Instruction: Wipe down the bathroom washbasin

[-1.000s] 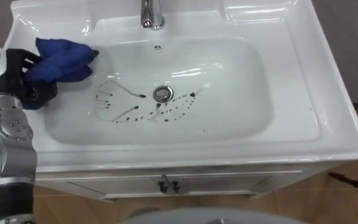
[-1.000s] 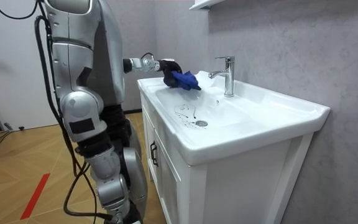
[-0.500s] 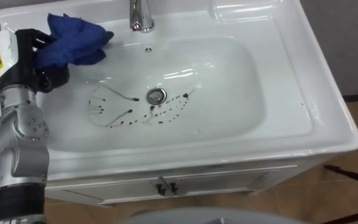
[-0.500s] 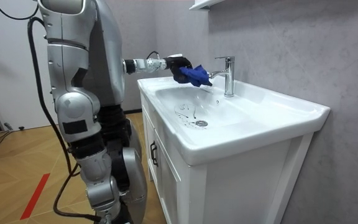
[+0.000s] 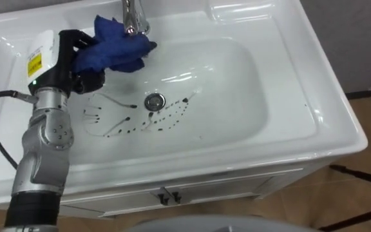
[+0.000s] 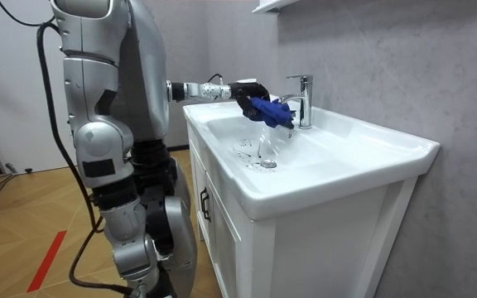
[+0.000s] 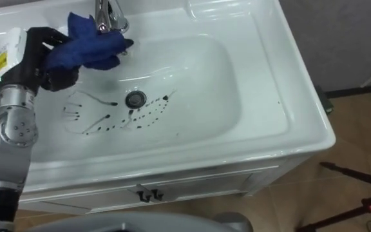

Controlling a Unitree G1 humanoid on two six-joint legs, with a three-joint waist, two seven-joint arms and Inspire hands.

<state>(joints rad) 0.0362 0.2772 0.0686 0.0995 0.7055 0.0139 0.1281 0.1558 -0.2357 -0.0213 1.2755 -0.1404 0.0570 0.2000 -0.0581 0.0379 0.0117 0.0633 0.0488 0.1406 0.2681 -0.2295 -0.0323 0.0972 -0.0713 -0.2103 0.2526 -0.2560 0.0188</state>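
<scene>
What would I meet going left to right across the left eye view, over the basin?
The left hand, shut on the cloth → blue cloth → drain → right rim of the basin. The tap overlaps the cloth, so it is left out.

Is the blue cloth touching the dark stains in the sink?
Apart. In the room view the blue cloth, gripped by the left robot hand, hangs at rim height by the tap, bare sink between it and the dark stains below.
</scene>
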